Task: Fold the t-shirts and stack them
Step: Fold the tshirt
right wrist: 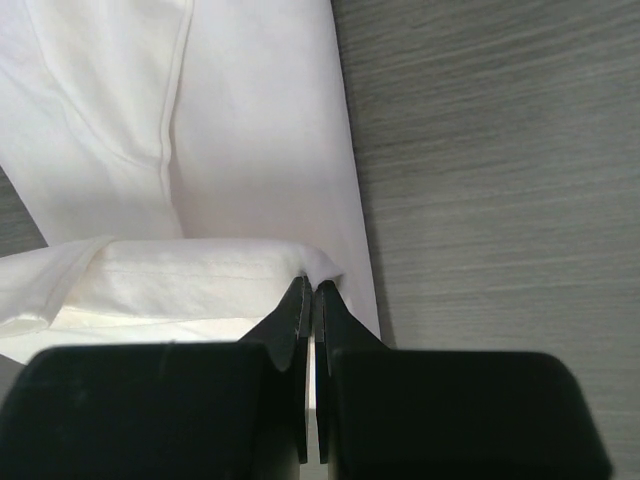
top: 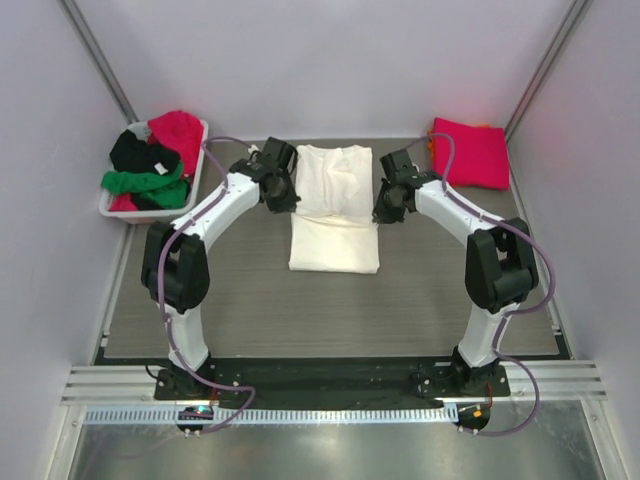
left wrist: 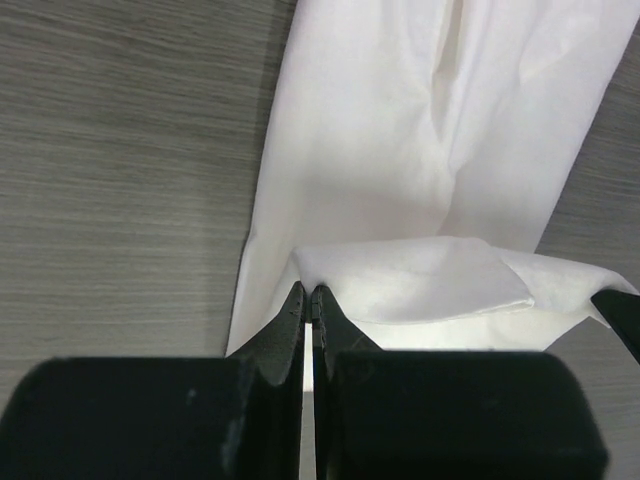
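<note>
Pink t-shirt (top: 470,152) lies folded at the desk's (top: 220,300) far right corner; white t-shirt (top: 335,215) sits mid-desk, half folded — left tool (left wrist: 310,292) and right tool (right wrist: 310,286) each pinched shut on its turned-over edge — heap of t-shirts (top: 150,168) untouched in the basket (top: 135,214).

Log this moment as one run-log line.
phase: mid-fold | white t-shirt: centre | left gripper: fingers shut on shirt corner | right gripper: fingers shut on opposite corner | pink t-shirt: folded, far right

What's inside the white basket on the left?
The white plastic basket holds a crumpled black cloth t-shirt, a green one and a magenta-pink one. Anything beneath them is covered.
</note>
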{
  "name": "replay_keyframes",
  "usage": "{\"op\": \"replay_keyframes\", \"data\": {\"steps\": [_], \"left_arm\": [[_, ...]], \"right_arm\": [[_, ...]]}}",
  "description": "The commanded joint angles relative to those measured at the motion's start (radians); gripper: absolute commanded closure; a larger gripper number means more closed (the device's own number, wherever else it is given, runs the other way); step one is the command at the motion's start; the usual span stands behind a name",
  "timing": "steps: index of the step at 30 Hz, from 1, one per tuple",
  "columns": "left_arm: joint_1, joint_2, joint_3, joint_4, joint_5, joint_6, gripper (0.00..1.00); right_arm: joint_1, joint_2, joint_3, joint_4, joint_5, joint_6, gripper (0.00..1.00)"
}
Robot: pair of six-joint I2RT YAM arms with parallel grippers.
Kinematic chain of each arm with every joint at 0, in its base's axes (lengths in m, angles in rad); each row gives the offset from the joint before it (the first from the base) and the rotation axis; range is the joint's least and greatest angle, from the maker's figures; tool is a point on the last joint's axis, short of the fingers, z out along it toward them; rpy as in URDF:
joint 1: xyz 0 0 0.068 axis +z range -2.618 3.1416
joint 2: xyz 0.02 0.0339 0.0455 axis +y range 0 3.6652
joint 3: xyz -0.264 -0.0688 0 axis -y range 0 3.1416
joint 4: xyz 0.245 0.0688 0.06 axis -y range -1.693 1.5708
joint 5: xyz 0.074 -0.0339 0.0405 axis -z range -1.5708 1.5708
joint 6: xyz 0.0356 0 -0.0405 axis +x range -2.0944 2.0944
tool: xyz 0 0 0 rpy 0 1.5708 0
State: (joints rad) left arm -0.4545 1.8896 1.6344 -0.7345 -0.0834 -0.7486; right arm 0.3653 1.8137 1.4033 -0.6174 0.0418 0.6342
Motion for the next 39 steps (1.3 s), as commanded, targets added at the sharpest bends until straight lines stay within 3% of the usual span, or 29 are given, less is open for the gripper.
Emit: {"op": "replay_keyframes", "data": {"steps": [1, 7, 8, 11, 12, 15, 18, 21, 23, 27, 36, 39], "left_arm": [[0.023, 0.048, 0.059, -0.006, 0.008, 0.041, 1.00], [0.043, 0.163, 0.111, 0.001, 0.025, 0.045, 0.99], [0.053, 0.183, 0.145, 0.003, 0.028, 0.046, 0.99], [0.077, 0.271, 0.231, -0.029, 0.062, 0.051, 0.87], [0.083, 0.298, 0.313, -0.064, 0.079, 0.055, 0.77], [0.102, 0.403, 0.578, -0.219, 0.120, 0.087, 0.49], [0.100, 0.393, 0.676, -0.299, 0.126, 0.120, 0.43], [0.102, 0.262, 0.540, -0.243, 0.122, 0.115, 0.42], [0.096, 0.182, 0.359, -0.197, 0.137, 0.103, 0.43], [0.085, 0.027, 0.095, -0.071, 0.215, 0.075, 0.46], [0.011, -0.185, -0.393, 0.157, 0.319, 0.019, 0.45], [0.011, -0.215, -0.491, 0.222, 0.338, 0.006, 0.42]], "right_arm": [[-0.017, 0.045, 0.080, 0.036, -0.028, -0.051, 0.99], [-0.040, 0.157, 0.161, 0.042, -0.077, -0.074, 0.99], [-0.045, 0.173, 0.178, 0.039, -0.082, -0.074, 0.96], [-0.057, 0.249, 0.278, 0.033, -0.115, -0.086, 0.64], [-0.065, 0.268, 0.358, 0.004, -0.117, -0.091, 0.37], [-0.071, 0.328, 0.553, -0.100, -0.108, -0.106, 0.26], [-0.068, 0.287, 0.594, -0.136, -0.131, -0.102, 0.25], [-0.031, 0.191, 0.490, -0.125, -0.132, -0.106, 0.25], [0.004, 0.120, 0.412, -0.104, -0.134, -0.100, 0.26], [0.053, 0.027, 0.136, 0.004, -0.199, -0.047, 0.28], [0.063, -0.191, -0.243, 0.082, -0.174, -0.033, 0.28], [0.058, -0.231, -0.326, 0.114, -0.201, -0.039, 0.28]]}}
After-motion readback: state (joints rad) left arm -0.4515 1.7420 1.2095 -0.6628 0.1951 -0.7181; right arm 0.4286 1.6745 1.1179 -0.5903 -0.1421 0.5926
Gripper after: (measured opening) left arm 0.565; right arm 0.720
